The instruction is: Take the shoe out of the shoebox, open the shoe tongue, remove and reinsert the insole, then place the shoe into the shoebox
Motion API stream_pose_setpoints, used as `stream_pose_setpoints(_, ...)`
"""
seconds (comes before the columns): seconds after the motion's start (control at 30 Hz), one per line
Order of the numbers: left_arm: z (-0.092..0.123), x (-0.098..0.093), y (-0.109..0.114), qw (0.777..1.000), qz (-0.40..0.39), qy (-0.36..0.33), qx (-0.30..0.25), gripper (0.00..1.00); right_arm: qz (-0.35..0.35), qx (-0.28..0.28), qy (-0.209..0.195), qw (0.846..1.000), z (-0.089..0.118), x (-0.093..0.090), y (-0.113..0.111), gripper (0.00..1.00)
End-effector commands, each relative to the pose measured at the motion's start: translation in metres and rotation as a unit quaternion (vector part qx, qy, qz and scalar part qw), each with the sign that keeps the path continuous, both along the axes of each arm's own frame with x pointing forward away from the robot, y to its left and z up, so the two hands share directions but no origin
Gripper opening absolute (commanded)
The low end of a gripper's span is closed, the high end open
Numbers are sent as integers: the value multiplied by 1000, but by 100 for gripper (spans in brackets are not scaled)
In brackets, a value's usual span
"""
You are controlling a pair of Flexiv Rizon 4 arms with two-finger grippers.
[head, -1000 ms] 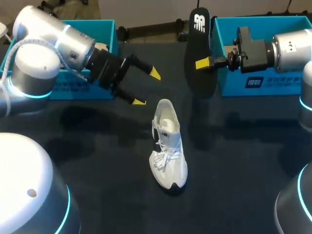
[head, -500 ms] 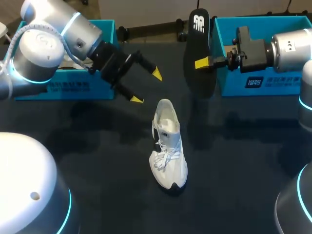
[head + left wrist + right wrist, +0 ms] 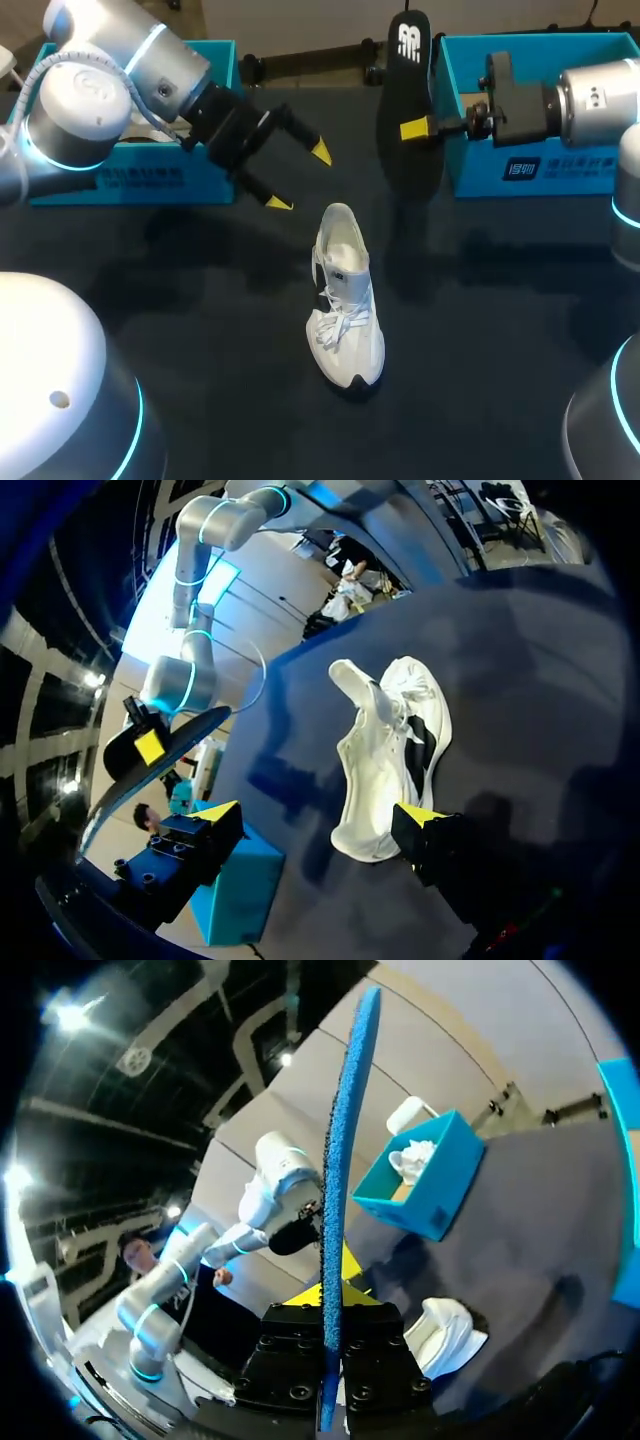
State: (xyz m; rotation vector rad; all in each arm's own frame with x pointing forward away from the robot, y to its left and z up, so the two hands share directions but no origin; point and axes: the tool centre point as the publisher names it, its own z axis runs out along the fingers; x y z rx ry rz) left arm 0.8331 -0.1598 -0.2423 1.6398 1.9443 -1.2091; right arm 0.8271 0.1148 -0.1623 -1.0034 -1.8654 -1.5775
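Shoe [image 3: 345, 300] stands near spread left gripper [image 3: 299, 178]; right gripper [image 3: 408, 130] pinches insole [image 3: 409, 70]

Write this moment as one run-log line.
right gripper: shut on insole, apart from shoe | left gripper: open, empty | shoe: on table

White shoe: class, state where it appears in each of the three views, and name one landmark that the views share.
Head view: the white shoe lies mid-table, below both grippers.
Left wrist view: it lies just ahead of the open left gripper.
Right wrist view: it is partly seen beside the right gripper.
Shared landmark: the insole, held upright in the right gripper.
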Motion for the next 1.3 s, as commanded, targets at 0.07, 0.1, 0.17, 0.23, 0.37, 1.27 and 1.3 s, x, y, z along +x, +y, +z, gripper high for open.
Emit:
stream_pose_setpoints(0.07,3,-1,4,1000,21,1,19,100,1,13,-41,999,-18,9,10,0)
stream_pose_setpoints(0.1,2,-1,5,999,26,4,21,100,4,16,-54,998,-20,11,12,0)
stream_pose_setpoints(0.17,-1,-1,7,999,36,11,28,100,4,17,-68,998,-25,16,14,0)
stream_pose_setpoints(0.23,-3,-1,10,998,48,19,33,100,7,13,-81,997,-26,21,18,0)
stream_pose_setpoints(0.37,-9,0,14,996,69,32,49,100,9,5,-107,994,-29,26,16,0)
stream_pose_setpoints(1.27,-32,-3,17,953,232,122,149,100,7,1,-122,993,-30,27,16,0)
stream_pose_setpoints(1.3,-32,-3,17,953,232,122,149,100,7,1,-122,993,-30,27,16,0)
